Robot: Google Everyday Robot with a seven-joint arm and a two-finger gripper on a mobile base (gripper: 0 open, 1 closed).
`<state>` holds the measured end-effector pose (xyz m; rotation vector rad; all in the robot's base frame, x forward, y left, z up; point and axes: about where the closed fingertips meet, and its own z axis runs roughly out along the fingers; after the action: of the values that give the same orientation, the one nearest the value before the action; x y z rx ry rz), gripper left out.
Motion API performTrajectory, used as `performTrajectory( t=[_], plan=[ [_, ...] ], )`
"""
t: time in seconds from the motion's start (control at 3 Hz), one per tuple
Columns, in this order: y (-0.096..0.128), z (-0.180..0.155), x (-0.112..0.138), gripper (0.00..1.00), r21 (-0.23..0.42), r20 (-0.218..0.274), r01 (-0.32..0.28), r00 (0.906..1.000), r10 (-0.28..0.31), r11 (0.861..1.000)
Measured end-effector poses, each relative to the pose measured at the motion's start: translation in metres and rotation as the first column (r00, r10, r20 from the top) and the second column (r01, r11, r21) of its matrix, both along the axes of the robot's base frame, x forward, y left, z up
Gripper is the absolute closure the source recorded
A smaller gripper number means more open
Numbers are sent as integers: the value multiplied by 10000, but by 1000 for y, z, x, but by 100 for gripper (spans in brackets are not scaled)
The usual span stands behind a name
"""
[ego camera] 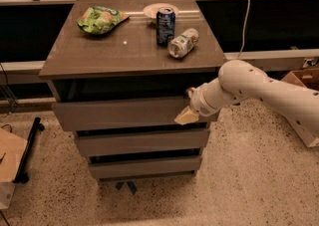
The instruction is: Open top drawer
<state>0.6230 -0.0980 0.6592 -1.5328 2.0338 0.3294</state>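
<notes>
The top drawer [119, 113] is the wide grey-brown flat panel just under the cabinet top [99, 53]. It stands pulled out a little, with a dark gap [124, 88] showing above its front. My gripper [186, 116], cream-coloured at the end of the white arm [249, 88], is at the right end of this drawer's front, at its top edge. The two shorter drawer fronts [142, 141] sit below it.
On the cabinet top lie a green chip bag [99, 19], a white bowl [159, 9], an upright blue can [165, 26] and a bottle on its side [183, 43]. A cardboard box [305, 78] is at the right, and boxes [10, 163] at the left on the speckled floor.
</notes>
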Motion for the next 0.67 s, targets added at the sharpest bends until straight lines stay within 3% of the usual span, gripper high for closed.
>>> performTrajectory(
  t=[0.67],
  plan=[
    [0, 10, 0, 100, 0, -1, 0, 10000, 0, 10000]
  ],
)
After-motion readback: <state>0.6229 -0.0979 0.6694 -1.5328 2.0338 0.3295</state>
